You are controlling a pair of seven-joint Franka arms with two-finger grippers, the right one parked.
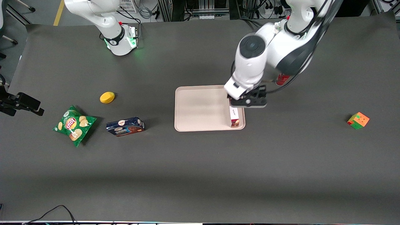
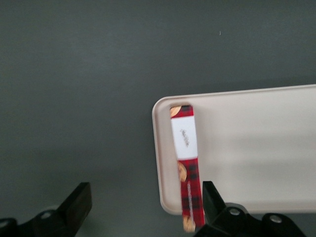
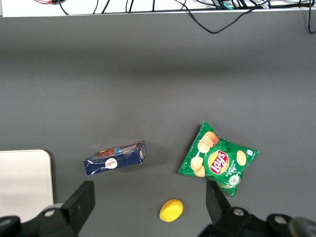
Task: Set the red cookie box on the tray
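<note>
The red cookie box [image 1: 234,117] stands on its narrow long side on the pale beige tray [image 1: 200,107], along the tray's rim toward the working arm's end. In the left wrist view the box [image 2: 187,148] shows its plaid edge and white label, lying on the tray [image 2: 256,148]. My left gripper [image 1: 247,100] hovers over the box's end that is farther from the front camera. Its fingers are wide open [image 2: 145,195]. One finger [image 2: 211,195] is close beside the box and the other [image 2: 79,197] is over bare table. Nothing is held.
A red bottle [image 1: 282,79] stands just past the tray under the working arm. A coloured cube [image 1: 358,120] lies toward the working arm's end. A blue cookie box [image 1: 125,126], a green chips bag [image 1: 74,125] and a yellow object [image 1: 107,97] lie toward the parked arm's end.
</note>
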